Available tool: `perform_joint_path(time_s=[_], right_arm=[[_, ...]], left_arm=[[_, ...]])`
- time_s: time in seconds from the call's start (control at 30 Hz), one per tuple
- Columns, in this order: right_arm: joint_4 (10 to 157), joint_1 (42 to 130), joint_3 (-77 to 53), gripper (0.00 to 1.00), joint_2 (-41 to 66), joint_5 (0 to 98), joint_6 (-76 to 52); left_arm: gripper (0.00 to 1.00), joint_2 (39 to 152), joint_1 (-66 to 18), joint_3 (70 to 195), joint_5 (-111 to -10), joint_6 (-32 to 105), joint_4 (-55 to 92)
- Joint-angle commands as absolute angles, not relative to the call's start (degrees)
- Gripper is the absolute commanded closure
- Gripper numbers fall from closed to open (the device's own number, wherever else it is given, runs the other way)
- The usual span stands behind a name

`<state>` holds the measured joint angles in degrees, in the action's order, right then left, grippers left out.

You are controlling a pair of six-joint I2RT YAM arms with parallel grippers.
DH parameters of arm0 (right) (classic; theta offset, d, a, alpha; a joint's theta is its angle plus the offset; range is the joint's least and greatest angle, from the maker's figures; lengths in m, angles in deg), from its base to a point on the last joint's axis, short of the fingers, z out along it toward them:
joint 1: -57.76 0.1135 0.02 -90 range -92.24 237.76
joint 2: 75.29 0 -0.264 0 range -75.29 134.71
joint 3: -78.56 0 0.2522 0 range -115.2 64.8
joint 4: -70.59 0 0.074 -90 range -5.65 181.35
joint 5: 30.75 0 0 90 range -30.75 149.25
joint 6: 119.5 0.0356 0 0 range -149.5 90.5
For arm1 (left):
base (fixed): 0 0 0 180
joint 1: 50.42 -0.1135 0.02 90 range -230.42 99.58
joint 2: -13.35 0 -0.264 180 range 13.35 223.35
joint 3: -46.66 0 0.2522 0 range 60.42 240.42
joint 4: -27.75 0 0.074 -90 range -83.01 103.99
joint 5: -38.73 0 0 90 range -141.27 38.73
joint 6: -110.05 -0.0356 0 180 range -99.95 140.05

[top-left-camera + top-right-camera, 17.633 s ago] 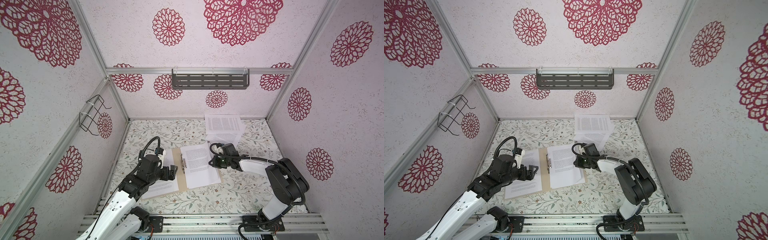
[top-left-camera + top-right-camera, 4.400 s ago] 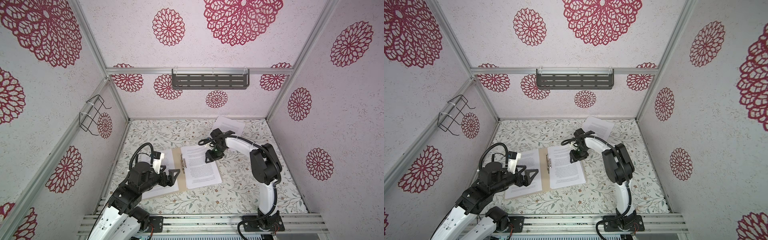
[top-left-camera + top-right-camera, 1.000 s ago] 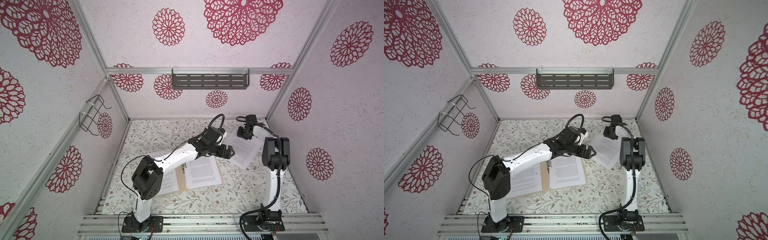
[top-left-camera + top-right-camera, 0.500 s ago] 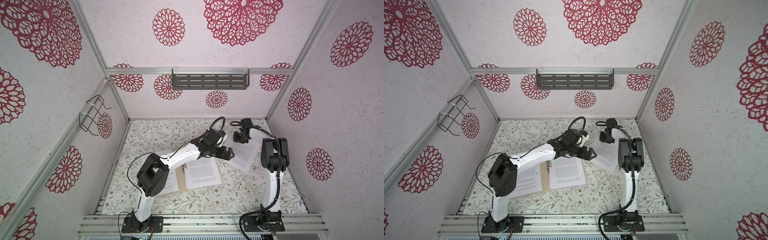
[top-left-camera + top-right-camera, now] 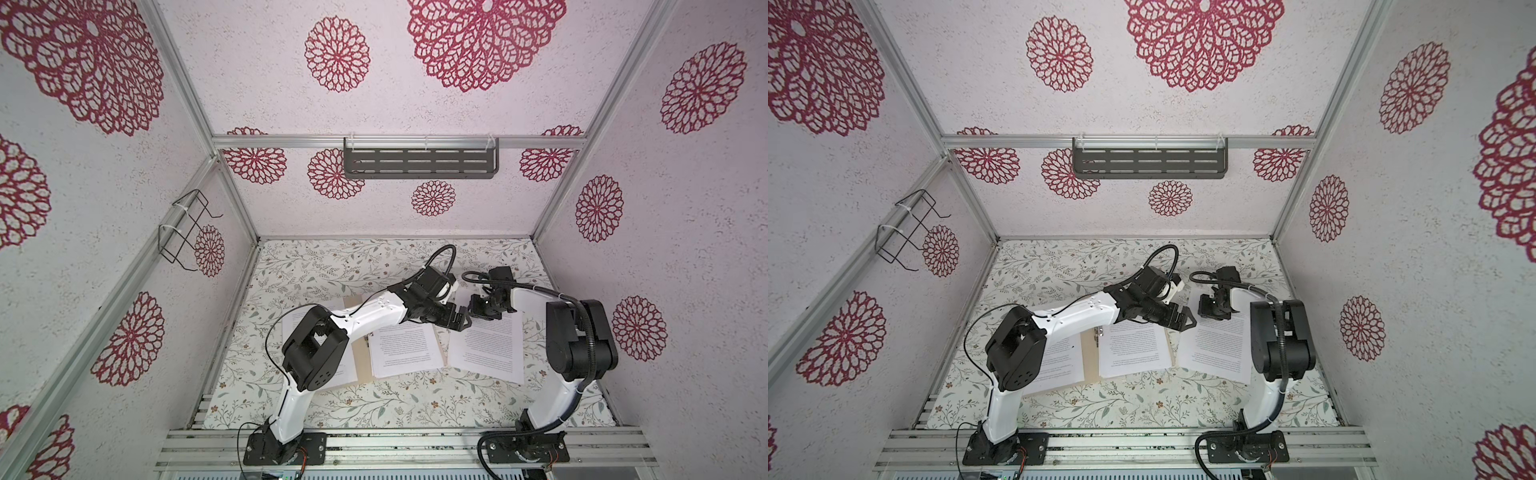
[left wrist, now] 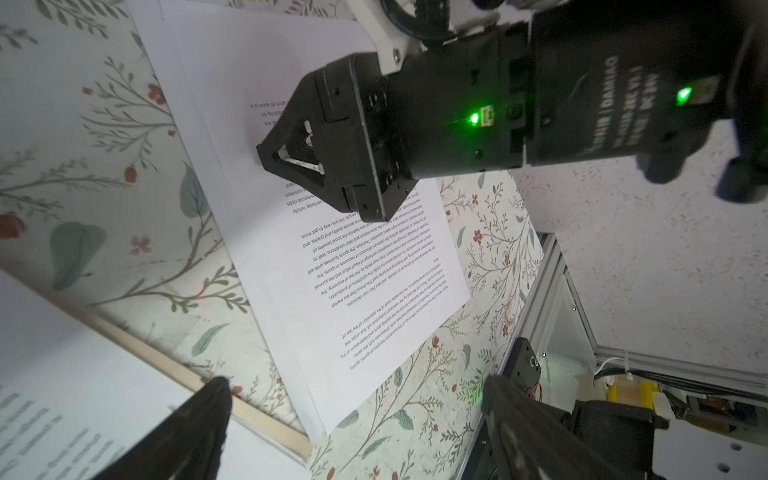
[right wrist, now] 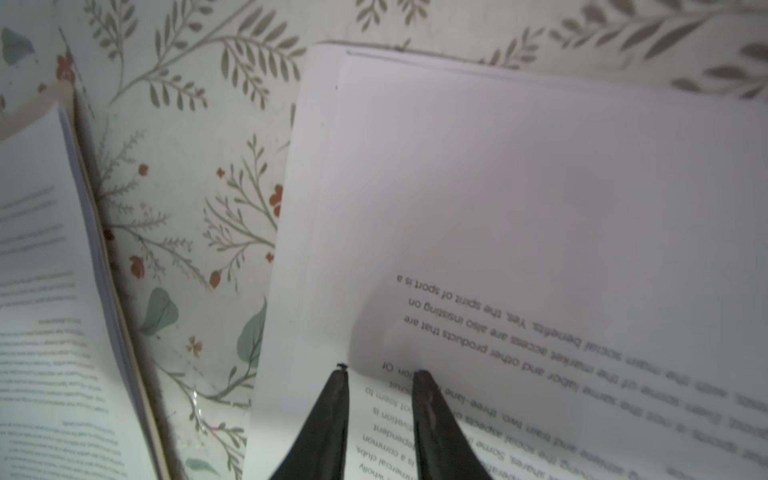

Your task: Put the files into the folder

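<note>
The tan folder (image 5: pixel 360 362) (image 5: pixel 1090 358) lies open on the table, with printed sheets (image 5: pixel 405 349) on its right half and another sheet (image 5: pixel 1059 362) on its left half. A loose stack of files (image 5: pixel 486 349) (image 5: pixel 1217 350) (image 6: pixel 374 270) (image 7: pixel 498 187) lies just right of the folder. My right gripper (image 5: pixel 478 316) (image 5: pixel 1211 317) (image 6: pixel 272 164) (image 7: pixel 380 374) points down at the stack's far end. Its jaws stand a little apart, tips on the top sheet. My left gripper (image 5: pixel 460 324) (image 5: pixel 1185 323) (image 6: pixel 355 386) hovers wide open and empty over the gap between folder and stack.
The folder's edge (image 6: pixel 249 411) (image 7: pixel 104 257) runs close beside the stack. A wire basket (image 5: pixel 185 228) hangs on the left wall and a grey shelf (image 5: pixel 419 164) on the back wall. Metal rails (image 5: pixel 415 446) line the table's front edge.
My right gripper has drawn the loose stack from the back right corner forward and toward the folder, straightening it. The left gripper stays open and has moved well to the right and a little lower.
</note>
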<state>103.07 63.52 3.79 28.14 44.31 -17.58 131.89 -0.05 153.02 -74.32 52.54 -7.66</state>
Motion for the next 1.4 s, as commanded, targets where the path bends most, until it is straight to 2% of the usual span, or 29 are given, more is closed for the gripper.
perform_joint_path(time_s=[0.0,0.1,0.27,0.5,0.83,1.07,1.37], right_arm=[[102.1,62.4,3.5,0.6,24.4,43.8,-14.8],[99.8,59.2,2.1,0.42,22.7,46.8,-11.3],[95.4,53.3,3.2,0.28,21.0,51.1,-6.7],[93.1,48.7,5.2,0.27,21.6,52.4,-5.2],[92.3,44.3,13.0,0.24,17.9,50.2,-4.4],[95.4,42.3,17.5,0.23,12.7,52.0,-5.0],[98.4,41.4,22.1,0.23,10.2,46.6,-5.7]], left_arm=[[0.03,133.0,1.5,152.5,-75.8,51.2,-6.2],[0.03,134.6,2.5,153.5,-76.8,50.7,-6.4],[0.03,138.1,4.0,156.3,-78.0,49.6,-6.9],[0.02,143.6,4.9,161.1,-81.0,49.8,-7.1],[0.03,147.9,4.7,162.6,-82.3,49.3,-9.0],[0.02,149.0,4.0,161.5,-81.5,49.1,-10.8],[0.03,149.5,3.4,161.3,-82.5,48.6,-11.0]])
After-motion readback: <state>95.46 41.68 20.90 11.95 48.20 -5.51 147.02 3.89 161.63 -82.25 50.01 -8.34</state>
